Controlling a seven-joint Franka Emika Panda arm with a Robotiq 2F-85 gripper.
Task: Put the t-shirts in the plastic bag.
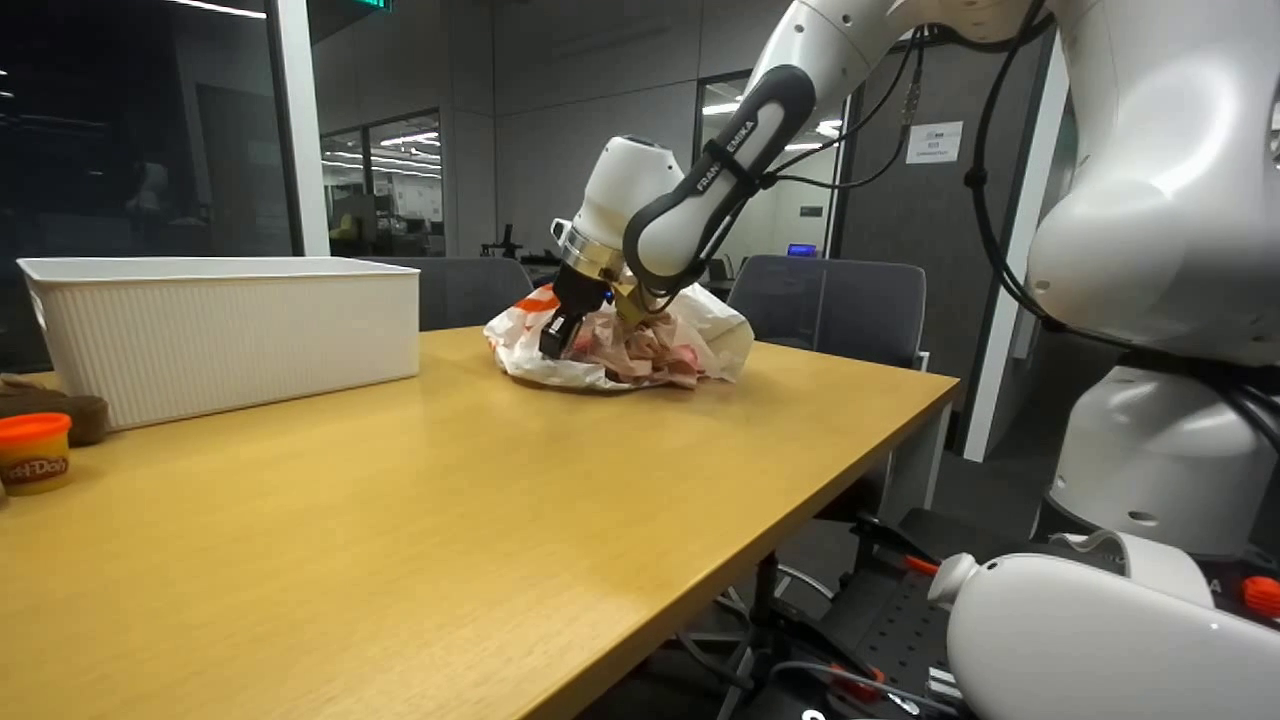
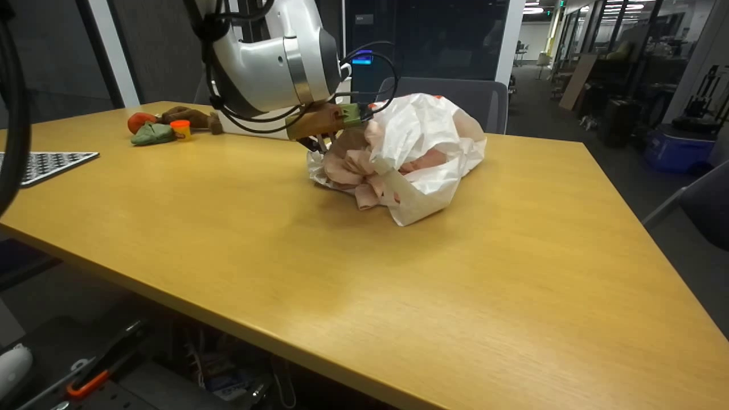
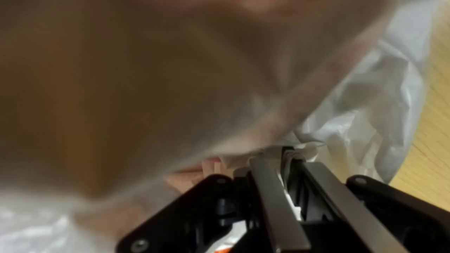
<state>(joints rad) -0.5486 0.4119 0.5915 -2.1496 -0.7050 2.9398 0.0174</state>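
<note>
A crumpled white plastic bag with red print (image 1: 520, 345) lies on the table; it also shows in an exterior view (image 2: 424, 131) and in the wrist view (image 3: 372, 116). Pinkish-beige t-shirt cloth (image 1: 640, 350) is bunched at the bag's mouth, partly wrapped by the plastic, with folds hanging out toward the table (image 2: 350, 168). I cannot tell how many shirts there are. My gripper (image 3: 277, 163) points down at the bag's edge beside the cloth (image 1: 556, 340). Its fingers are close together with a thin pale fold, which looks like bag plastic, between the tips. Blurred cloth or plastic covers much of the wrist view.
A white ribbed bin (image 1: 240, 335) stands on the table beyond the bag. A Play-Doh tub (image 2: 180, 130), a green soft item (image 2: 152, 134), a red item (image 2: 139, 121) and a brown plush (image 2: 196, 118) lie near it. A checkered board (image 2: 60, 165) is at the table's side.
</note>
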